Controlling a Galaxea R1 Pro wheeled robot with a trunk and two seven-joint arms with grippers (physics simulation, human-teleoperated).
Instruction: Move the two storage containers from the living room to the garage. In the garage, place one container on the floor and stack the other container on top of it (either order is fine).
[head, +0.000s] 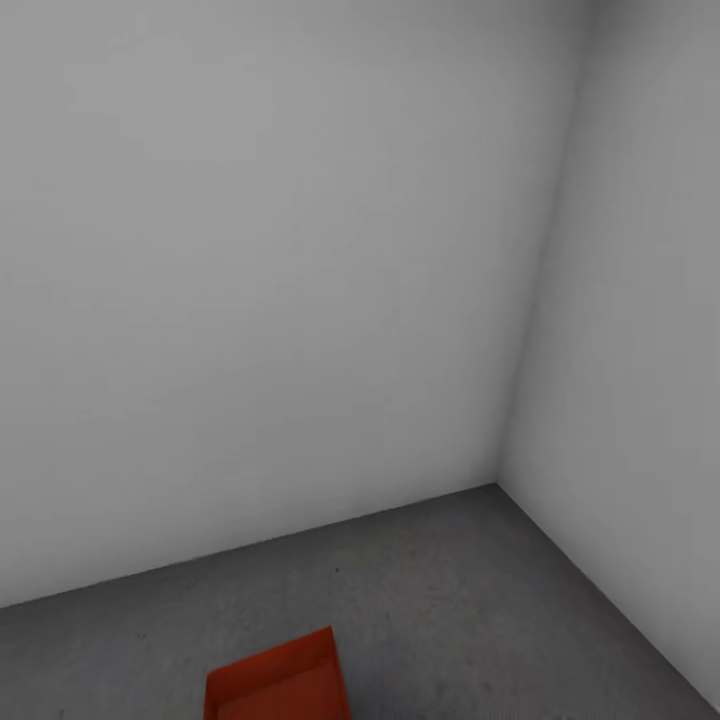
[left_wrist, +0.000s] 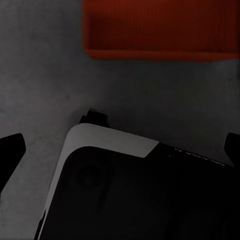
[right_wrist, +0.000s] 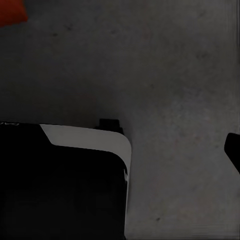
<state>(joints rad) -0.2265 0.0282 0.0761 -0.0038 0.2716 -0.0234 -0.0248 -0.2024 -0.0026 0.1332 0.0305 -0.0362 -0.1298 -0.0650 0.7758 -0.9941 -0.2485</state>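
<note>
Orange-red, ribbed storage container (head: 277, 682) sitting on mottled grey concrete floor (head: 480, 590), close to a corner of plain white walls (head: 250, 280). Seen from the left wrist as a ribbed rectangular side (left_wrist: 160, 27). Left gripper (left_wrist: 122, 147) spread wide, holding nothing. Right gripper's spread: cannot tell.

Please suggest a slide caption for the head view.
An orange-red bin sits on the grey concrete floor near a corner of plain white walls.
</note>
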